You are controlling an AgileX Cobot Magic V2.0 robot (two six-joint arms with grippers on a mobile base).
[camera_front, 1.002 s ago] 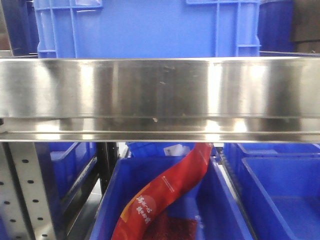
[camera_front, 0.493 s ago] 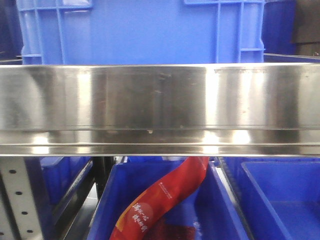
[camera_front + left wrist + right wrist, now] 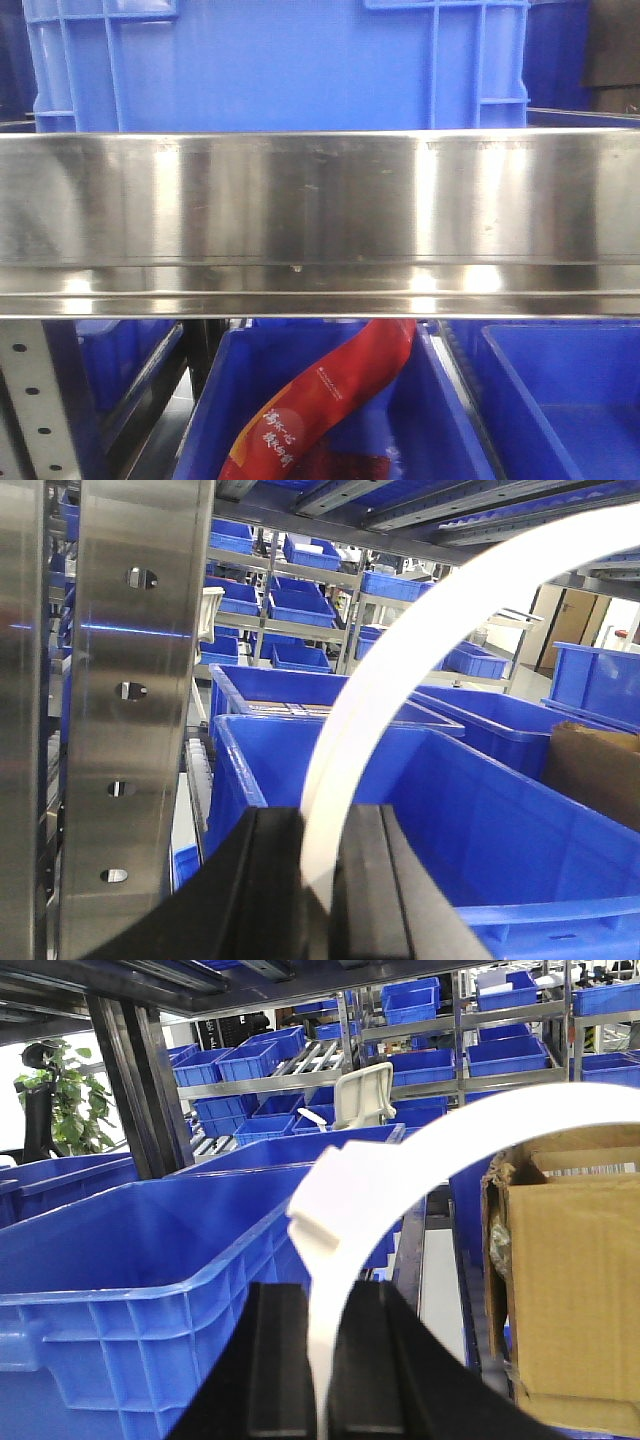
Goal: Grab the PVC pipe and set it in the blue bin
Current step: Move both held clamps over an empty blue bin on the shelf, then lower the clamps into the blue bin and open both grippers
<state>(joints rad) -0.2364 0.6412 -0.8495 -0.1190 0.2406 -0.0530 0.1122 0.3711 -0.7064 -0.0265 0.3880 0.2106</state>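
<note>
No PVC pipe that I can recognise shows in any view. In the left wrist view my left gripper [image 3: 320,820] has its black jaws closed on a white curved strip [image 3: 400,650] that arcs up to the right, in front of a large blue bin [image 3: 470,810]. In the right wrist view my right gripper [image 3: 328,1295] is likewise closed on a white curved strip [image 3: 400,1170] with a clip-like joint, beside a large blue bin [image 3: 130,1260]. Neither gripper shows in the front view, where a blue bin [image 3: 280,60] stands on the upper shelf.
A steel shelf rail [image 3: 320,220] spans the front view. Below it a blue bin [image 3: 210,400] holds a red packet [image 3: 340,390]. A perforated steel upright [image 3: 135,720] is close on the left. A cardboard box [image 3: 570,1290] stands at the right. Racks of blue bins fill the background.
The front view has shifted: the shelf rail sits lower in frame and the upper blue bin has slid left. The red packet shows lower.
</note>
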